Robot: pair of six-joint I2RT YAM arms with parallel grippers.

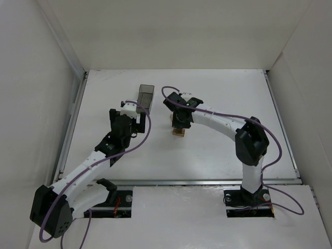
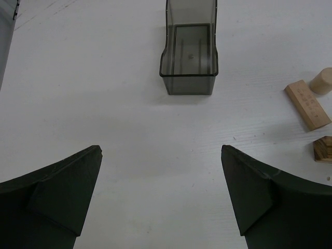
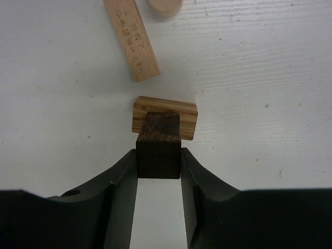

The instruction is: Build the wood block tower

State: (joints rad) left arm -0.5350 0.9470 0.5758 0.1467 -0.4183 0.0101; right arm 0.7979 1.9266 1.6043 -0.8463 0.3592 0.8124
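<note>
My right gripper (image 3: pixel 158 152) is shut on a dark brown wood block (image 3: pixel 158 148). It holds the block over the middle of a light striped wood block (image 3: pixel 190 115) that lies flat on the table, crosswise to it. I cannot tell whether the two touch. In the top view this stack (image 1: pixel 180 133) sits just below the right gripper (image 1: pixel 180 124). A long tan block (image 3: pixel 132 39) and a round tan peg (image 3: pixel 165 5) lie just beyond. My left gripper (image 2: pixel 160 150) is open and empty above bare table, and it shows in the top view (image 1: pixel 137 108).
A dark translucent grey bin (image 2: pixel 189 83) stands ahead of the left gripper and looks empty; it also shows in the top view (image 1: pixel 146 97). The long block (image 2: pixel 307 104), the peg (image 2: pixel 322 80) and a striped block (image 2: pixel 323 149) lie to its right. White walls enclose the table.
</note>
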